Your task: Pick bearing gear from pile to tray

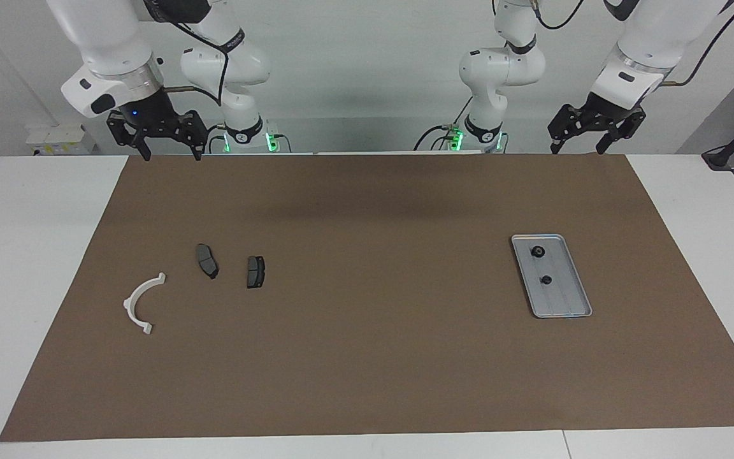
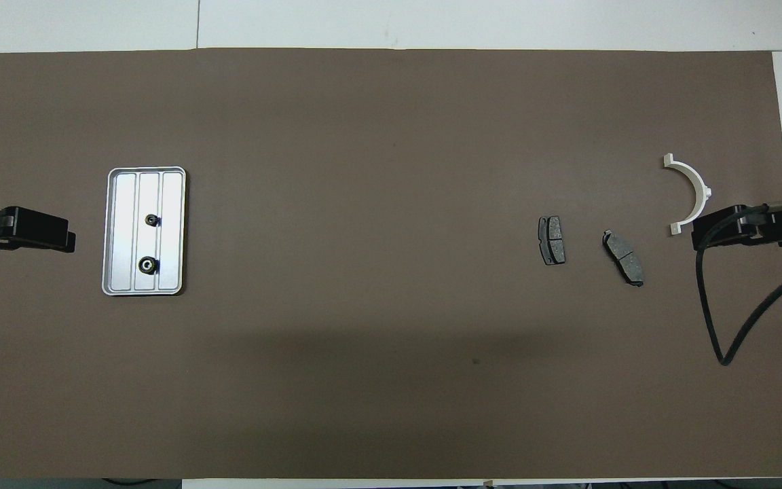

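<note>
Mat: brown sheet over most of the table; it bears everything. No print on it.
Left arm: waits, raised at its own end of the table.
Right arm: waits, raised at its own end.
Tray: flat on the mat toward the left arm's end, well apart from the pile. Two gears already lie in it, with bare ridged floor around them.
Pile: only an arc and two pads show, toward the right arm's end. I see no gear left among them.
Arc: white, lying flat, the part of the pile closest to the right arm's end.
Pads: two dark plates beside each other, apart, not touching.
Left gripper: up over the mat's edge by the robots, jaws spread, holding nothing.
Right gripper: up over the mat's edge at its end, jaws spread, holding nothing.
Gears: two small black rings in the tray, apart, one nearer the robots than the other.
Risk, wrong part: with no gear seen in the pile, a further reach would likely take a pad or the arc by mistake.
Risk, tray: a low sweep by the left gripper could nudge the tray and roll the gears.
Writing: none readable on any part, tray or arm.
</note>
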`<action>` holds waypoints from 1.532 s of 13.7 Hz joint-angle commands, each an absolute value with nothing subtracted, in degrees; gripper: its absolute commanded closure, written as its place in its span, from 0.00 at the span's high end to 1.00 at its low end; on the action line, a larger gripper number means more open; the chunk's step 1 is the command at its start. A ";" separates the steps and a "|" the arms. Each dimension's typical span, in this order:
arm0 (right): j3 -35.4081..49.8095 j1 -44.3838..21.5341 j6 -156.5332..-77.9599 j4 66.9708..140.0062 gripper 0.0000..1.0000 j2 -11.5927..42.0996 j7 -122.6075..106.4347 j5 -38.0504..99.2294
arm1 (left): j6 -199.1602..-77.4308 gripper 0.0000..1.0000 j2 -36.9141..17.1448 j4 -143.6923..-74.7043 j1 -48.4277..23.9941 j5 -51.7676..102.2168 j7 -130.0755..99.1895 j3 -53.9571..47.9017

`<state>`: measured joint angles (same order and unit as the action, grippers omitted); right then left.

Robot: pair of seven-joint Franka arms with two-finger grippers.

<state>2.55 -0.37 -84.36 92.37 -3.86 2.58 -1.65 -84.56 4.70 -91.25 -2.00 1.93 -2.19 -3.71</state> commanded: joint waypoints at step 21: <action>3.08 0.18 -85.17 92.81 1.00 -4.48 2.99 -1.58 | -92.55 1.00 6.33 -97.03 -2.90 1.14 -0.09 -3.78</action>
